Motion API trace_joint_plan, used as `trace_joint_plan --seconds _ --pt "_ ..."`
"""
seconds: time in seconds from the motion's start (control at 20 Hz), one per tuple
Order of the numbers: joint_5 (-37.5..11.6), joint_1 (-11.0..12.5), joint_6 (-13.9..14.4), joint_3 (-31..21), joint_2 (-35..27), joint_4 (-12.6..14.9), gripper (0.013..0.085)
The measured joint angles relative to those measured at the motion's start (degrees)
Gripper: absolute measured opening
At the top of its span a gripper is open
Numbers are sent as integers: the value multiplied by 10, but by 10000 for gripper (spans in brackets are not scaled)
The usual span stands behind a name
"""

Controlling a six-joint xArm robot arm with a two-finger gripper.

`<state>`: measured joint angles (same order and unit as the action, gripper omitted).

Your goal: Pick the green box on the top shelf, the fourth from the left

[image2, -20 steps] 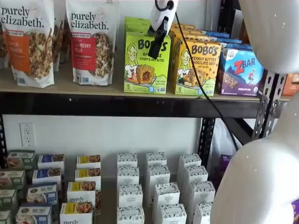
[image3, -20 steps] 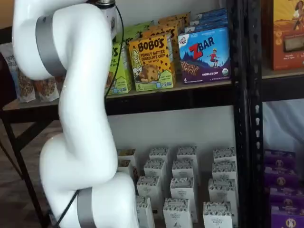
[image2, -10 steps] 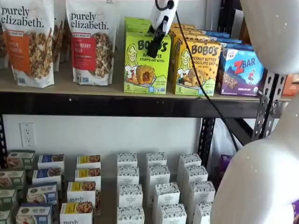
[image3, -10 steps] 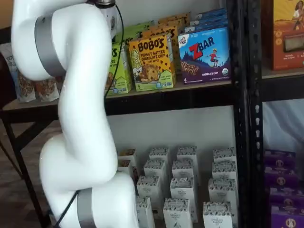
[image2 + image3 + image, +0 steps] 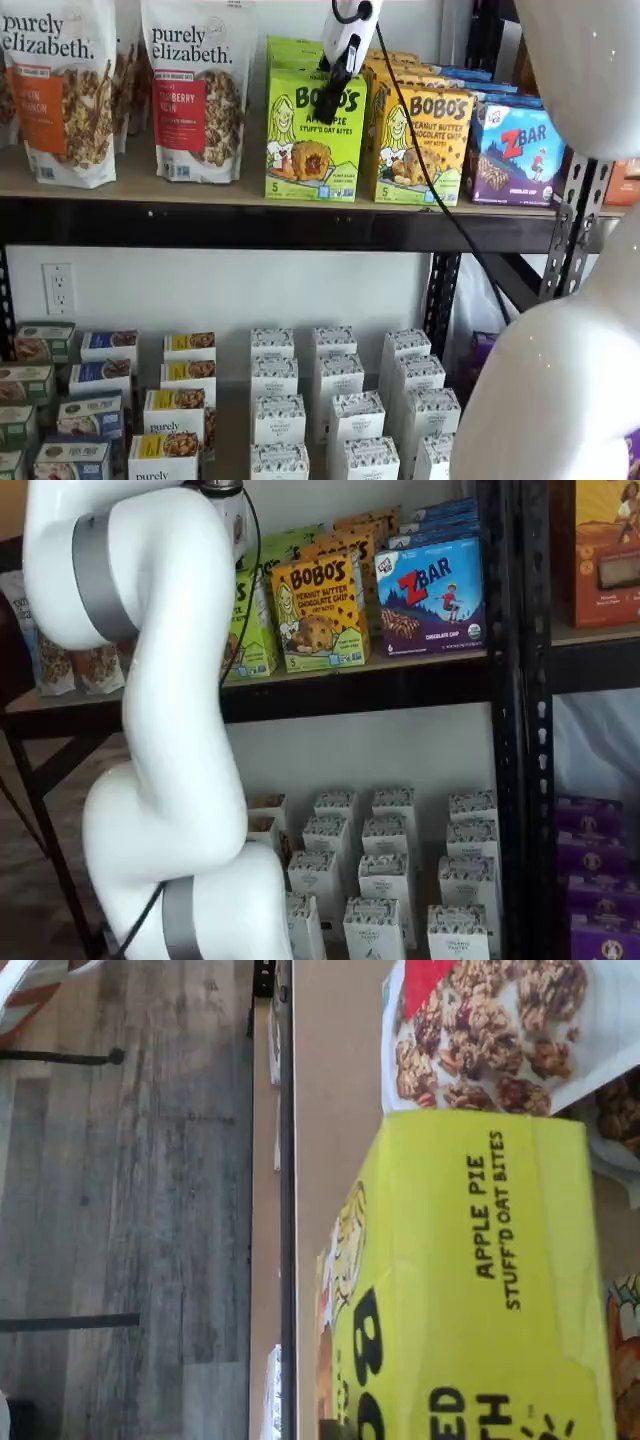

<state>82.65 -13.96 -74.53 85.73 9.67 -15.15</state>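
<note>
The green box is a lime-green Bobo's Apple Pie carton standing upright at the front of the top shelf. More green cartons stand behind it. My gripper hangs in front of the box's upper right corner. Its white body is above and its black fingers point down, seen side-on with no gap showing and no box in them. In a shelf view the arm hides most of the green box and hides the gripper. The wrist view shows the box's top face close up on the shelf board.
A yellow-orange Bobo's carton and a blue ZBar box stand right of the green box. A Purely Elizabeth granola bag stands to its left. A cable hangs from the gripper. Small boxes fill the lower level.
The black fingers have shifted very slightly to the left in front of the green box. The boxes have not moved.
</note>
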Motion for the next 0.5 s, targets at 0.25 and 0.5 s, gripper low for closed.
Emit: trace_joint_plan --seconds 0.25,0.5 --pt "-5 0 0 -2 2 0 530" --pt "-8 0 0 -4 3 -1 450"
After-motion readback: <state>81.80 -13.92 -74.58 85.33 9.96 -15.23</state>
